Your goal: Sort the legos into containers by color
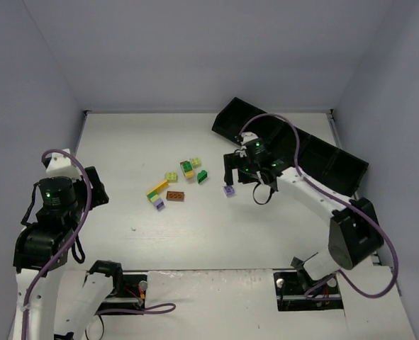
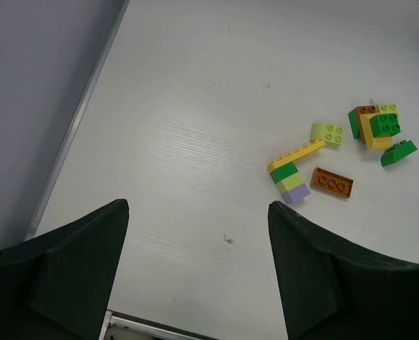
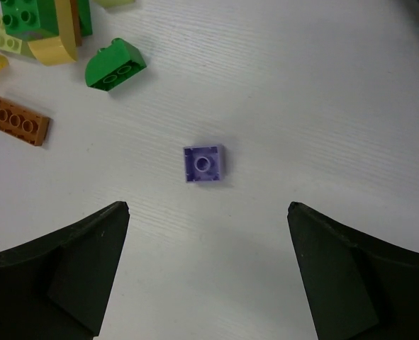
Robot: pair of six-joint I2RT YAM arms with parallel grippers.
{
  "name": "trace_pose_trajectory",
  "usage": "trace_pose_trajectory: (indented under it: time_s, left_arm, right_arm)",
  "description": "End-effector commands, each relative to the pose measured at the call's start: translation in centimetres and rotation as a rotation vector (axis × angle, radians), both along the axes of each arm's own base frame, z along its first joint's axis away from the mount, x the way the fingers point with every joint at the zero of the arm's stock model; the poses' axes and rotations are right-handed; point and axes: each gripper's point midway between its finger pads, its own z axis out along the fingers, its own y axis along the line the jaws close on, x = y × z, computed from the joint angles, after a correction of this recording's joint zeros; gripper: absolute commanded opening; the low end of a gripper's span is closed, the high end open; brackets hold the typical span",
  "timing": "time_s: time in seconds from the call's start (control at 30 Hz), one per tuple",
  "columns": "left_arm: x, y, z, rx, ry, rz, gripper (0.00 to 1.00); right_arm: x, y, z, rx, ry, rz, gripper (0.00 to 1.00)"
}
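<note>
Legos [image 1: 177, 180] in yellow, lime, green and brown cluster at mid-counter [image 1: 124, 142]. One square lilac brick [image 3: 203, 163], showing a central ring, lies apart. Right gripper [image 3: 208, 210] hangs over it, jaws wide, empty. Left gripper [image 2: 197, 205] is likewise wide and empty.

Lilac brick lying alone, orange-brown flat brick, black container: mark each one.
lilac brick [image 3: 203, 163]: right wrist view, centre of its upward face.
orange-brown brick [image 2: 332, 183]: left wrist view, middle of its top face.
black container [image 1: 337, 164]: top view, bare part near its right end.
</note>
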Motion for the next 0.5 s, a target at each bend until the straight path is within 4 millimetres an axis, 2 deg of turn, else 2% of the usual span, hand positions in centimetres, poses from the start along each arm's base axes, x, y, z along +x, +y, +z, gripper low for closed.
trace_pose_trajectory:
  time_s: [0.0, 0.03, 0.07, 0.13, 0.17, 0.2, 0.23, 0.4, 0.47]
  left_arm:
    - [2.2, -0.3, 0.8, -0.006, -0.05, 0.001, 0.73]
    - [2.5, -0.4, 0.7, -0.007, -0.051, -0.001, 0.73]
    - [2.8, -0.4, 0.4, -0.005, -0.041, -0.003, 0.73]
    - [3.2, -0.7, 0.1, -0.008, -0.033, -0.01, 0.73]
    - [3.5, -0.8, -0.2, -0.006, -0.022, -0.014, 0.73]
    - [3.6, -0.8, -0.2, -0.003, -0.02, -0.017, 0.73]
    - [3.8, -0.8, -0.2, 0.002, -0.017, -0.019, 0.73]
    - [4.6, -1.1, -0.5, 0.006, -0.001, -0.031, 0.73]
    - [4.8, -1.4, -0.6, 0.001, 0.002, -0.043, 0.73]
  right_arm:
    - [3.1, 3.5, 1.1, 0.034, -0.088, -0.009, 0.89]
    - [3.4, 4.1, 0.5, 0.029, -0.08, 0.0, 0.89]
    - [3.5, 4.3, -1.5, 0.001, -0.044, 0.004, 0.88]
    - [3.9, 5.3, -2.4, -0.014, -0.035, 0.016, 0.88]
    - [4.0, 5.5, -3.8, -0.037, -0.012, 0.011, 0.87]
    - [4.3, 5.7, -4.0, -0.04, -0.01, 0.004, 0.86]
    - [4.6, 5.4, -5.0, -0.062, 0.001, -0.025, 0.84]
    - [4.9, 4.8, -6.8, -0.106, 0.021, -0.069, 0.79]
    - [4.5, 4.6, -7.5, -0.112, 0.039, -0.077, 0.72]
